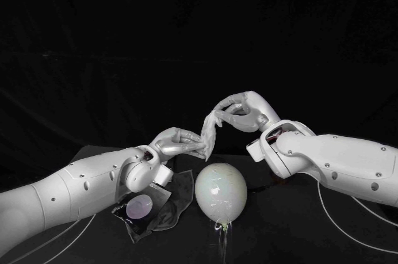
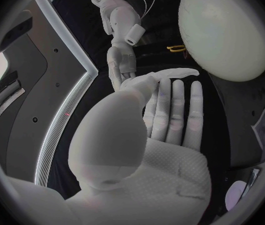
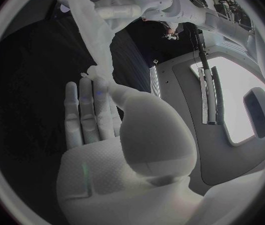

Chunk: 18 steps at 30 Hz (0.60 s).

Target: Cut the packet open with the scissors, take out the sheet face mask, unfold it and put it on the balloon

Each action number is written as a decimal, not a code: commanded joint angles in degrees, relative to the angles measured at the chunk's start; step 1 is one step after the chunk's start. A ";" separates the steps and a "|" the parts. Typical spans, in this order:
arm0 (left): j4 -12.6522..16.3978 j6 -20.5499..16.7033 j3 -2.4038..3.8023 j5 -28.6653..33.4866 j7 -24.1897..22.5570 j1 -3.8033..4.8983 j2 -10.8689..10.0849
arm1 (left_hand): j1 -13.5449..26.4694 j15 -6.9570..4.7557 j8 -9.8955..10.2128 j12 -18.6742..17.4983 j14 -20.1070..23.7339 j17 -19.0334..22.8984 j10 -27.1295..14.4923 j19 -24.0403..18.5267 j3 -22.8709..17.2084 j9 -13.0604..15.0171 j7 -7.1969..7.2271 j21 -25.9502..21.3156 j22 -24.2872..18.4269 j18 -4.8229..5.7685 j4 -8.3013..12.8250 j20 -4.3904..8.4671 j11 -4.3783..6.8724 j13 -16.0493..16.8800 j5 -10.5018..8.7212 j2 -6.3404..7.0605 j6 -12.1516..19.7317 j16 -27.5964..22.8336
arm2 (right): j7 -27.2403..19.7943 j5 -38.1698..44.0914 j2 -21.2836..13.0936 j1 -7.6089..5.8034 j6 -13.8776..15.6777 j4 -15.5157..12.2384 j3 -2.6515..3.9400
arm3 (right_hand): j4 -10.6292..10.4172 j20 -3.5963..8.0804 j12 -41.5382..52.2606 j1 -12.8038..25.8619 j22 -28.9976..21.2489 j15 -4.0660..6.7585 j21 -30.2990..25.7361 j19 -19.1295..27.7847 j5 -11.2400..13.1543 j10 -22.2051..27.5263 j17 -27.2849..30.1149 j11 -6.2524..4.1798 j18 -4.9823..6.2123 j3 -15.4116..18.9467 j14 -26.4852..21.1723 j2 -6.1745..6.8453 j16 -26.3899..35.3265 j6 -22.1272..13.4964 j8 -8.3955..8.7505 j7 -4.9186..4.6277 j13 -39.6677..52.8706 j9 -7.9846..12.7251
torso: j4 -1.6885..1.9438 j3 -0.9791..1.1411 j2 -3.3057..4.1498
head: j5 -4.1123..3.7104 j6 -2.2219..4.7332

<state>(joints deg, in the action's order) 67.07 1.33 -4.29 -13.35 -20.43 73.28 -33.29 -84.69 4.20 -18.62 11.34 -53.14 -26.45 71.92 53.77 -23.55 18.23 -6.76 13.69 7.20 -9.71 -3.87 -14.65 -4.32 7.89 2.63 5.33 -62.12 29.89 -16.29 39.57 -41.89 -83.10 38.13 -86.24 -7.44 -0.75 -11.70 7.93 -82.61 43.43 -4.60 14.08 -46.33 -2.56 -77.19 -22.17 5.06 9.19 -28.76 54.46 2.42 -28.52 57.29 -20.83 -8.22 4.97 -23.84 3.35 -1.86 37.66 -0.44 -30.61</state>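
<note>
A pale, still folded sheet mask [image 1: 209,133] hangs stretched in the air between my two hands. My left hand [image 1: 176,142] pinches its lower end above the table, and my right hand [image 1: 238,112] pinches its upper end, higher and to the right. The white balloon [image 1: 219,193] lies on the table just below the mask, its knot toward the front edge. In the left wrist view the balloon [image 2: 226,32] sits beyond my left hand's fingers [image 2: 173,117]. In the right wrist view the mask [image 3: 95,35] runs from my right hand [image 3: 98,102] to my left hand.
The cut dark packet [image 1: 149,209], with a shiny round patch on it, lies on the table to the left of the balloon, under my left forearm. Thin white cables [image 1: 348,229] cross the table at the front right.
</note>
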 commanded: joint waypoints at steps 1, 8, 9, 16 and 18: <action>0.07 -1.92 0.07 0.58 -1.49 0.03 -0.21 | -0.11 -0.33 -0.51 0.45 -0.17 -0.26 0.17 0.50 0.41 2.00 0.18 0.53 0.14 -0.73 -0.09 0.18 0.13 0.30 0.11 -0.80 0.32 0.45 | 0.05 0.15 -0.36 -0.01 -1.05 0.16 0.05 | 0.20 0.06 -0.24 0.15 0.05 -0.02 0.21 0.29 -0.19 -0.10 0.04 -0.47 1.02 -0.11 0.27 -0.55 0.20 0.28 -0.18 0.02 0.09 -2.47 | -0.02 -0.02 0.02 | -0.06 -0.05; 0.06 -4.02 0.08 0.75 -1.96 0.03 -1.03 | -0.18 -0.43 -1.16 1.03 0.06 -0.69 -0.07 0.67 0.58 2.98 0.10 1.06 0.44 -0.66 0.03 0.44 0.19 0.97 0.12 -1.35 1.00 1.14 | 1.72 0.54 -1.88 -0.03 -4.03 0.09 0.04 | 0.33 0.07 -0.26 0.21 0.21 0.01 0.32 0.32 -0.19 -0.13 0.04 -0.47 1.03 -0.15 0.32 -0.52 0.22 0.30 -0.20 0.03 0.11 -2.49 | 0.02 -0.02 0.01 | -0.27 -0.18; 0.05 -4.30 0.08 0.77 -2.00 0.03 -1.13 | -0.23 -0.43 -1.25 1.09 0.14 -0.73 -0.16 0.67 0.58 3.13 0.06 1.12 0.48 -0.65 0.08 0.47 0.19 1.06 0.12 -1.42 1.13 1.19 | 1.89 0.61 -2.16 -0.03 -4.40 -0.02 0.04 | 0.33 0.07 -0.26 0.21 0.21 0.01 0.32 0.32 -0.19 -0.13 0.04 -0.47 1.03 -0.15 0.32 -0.52 0.22 0.30 -0.20 0.03 0.11 -2.49 | 0.04 -0.03 0.01 | -0.32 -0.19; 0.04 -5.52 0.09 0.80 -2.19 0.04 -1.59 | -0.28 -0.37 -1.86 1.53 0.55 -0.97 -0.58 0.60 0.73 4.09 -0.10 1.55 0.76 -0.58 0.29 0.64 0.15 1.64 0.11 -1.64 1.78 1.58 | 2.68 0.90 -3.25 -0.04 -6.21 -0.31 0.02 | 0.36 0.07 -0.27 0.22 0.23 0.01 0.34 0.34 -0.19 -0.11 0.04 -0.47 1.03 -0.16 0.30 -0.51 0.23 0.29 -0.19 0.02 0.11 -2.49 | 0.00 -0.01 -0.02 | -0.35 -0.07; 0.11 -5.68 0.10 0.80 -2.20 0.04 -1.66 | -0.29 -0.38 -1.99 1.63 0.58 -1.02 -0.62 0.61 0.78 4.27 -0.12 1.64 0.82 -0.58 0.34 0.67 0.16 1.76 0.11 -1.63 1.85 1.67 | 2.89 1.03 -3.33 -0.04 -6.76 -0.31 -0.01 | 0.36 0.07 -0.27 0.22 0.23 0.01 0.34 0.34 -0.19 -0.11 0.04 -0.47 1.03 -0.16 0.30 -0.51 0.23 0.29 -0.19 0.02 0.11 -2.49 | 0.03 0.01 -0.01 | -0.31 -0.02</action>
<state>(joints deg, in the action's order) 67.01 -2.95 -4.27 -13.08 -21.49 73.27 -34.99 -85.18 4.00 -20.25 12.63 -52.93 -27.43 71.67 54.28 -23.00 18.23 -6.80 15.02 7.97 -9.67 -3.63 -14.13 -4.08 9.59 2.51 4.23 -60.66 31.22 -14.15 39.76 -45.19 -83.12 34.06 -86.44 -7.48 -0.55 -11.70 7.93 -82.32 43.59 -4.60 14.08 -46.33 -2.60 -77.50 -22.17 4.94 9.73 -28.96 54.46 2.71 -28.52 57.22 -20.71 -8.27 5.03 -23.85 3.36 -1.87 37.66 -0.81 -30.69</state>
